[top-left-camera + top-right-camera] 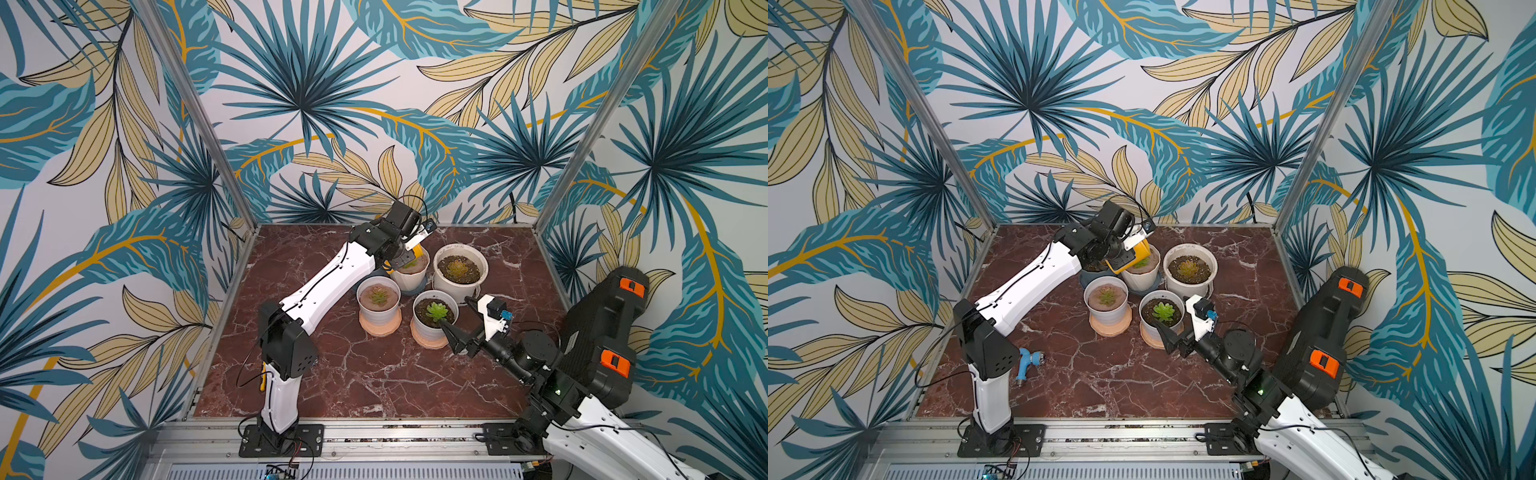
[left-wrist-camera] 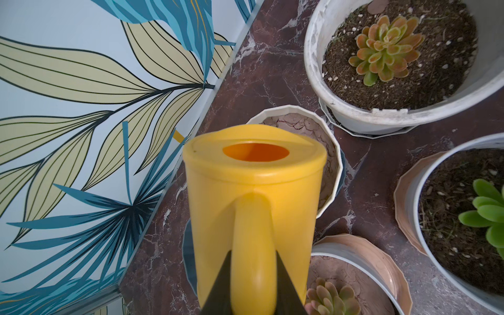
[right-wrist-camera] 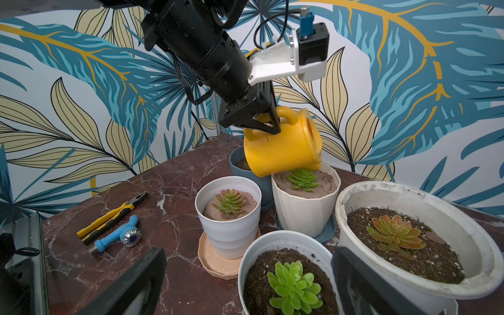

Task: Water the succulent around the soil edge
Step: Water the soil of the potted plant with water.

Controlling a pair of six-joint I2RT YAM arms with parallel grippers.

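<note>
Leaf-print walls [image 1: 124, 124] close in a red marble bench [image 1: 353, 374]. Nearest, the right fingers [image 3: 362, 281] stand spread and empty, just beside the near pot [image 3: 272, 240] with its bright green plant. Pliers [image 3: 109, 218] and a blue tap [image 3: 120, 237] lie off to the left. Farther back, the left fingers [image 2: 289, 291] are clenched on the handle of a yellow watering can [image 3: 283, 147], which is tilted with its spout low over the far soil edge around the succulent [image 3: 302, 178] in the cream pot [image 3: 305, 212]. A larger white pot [image 3: 409, 188] sits just beside.

High front overviews, wrist views near pots [image 3: 305, 212]
</note>
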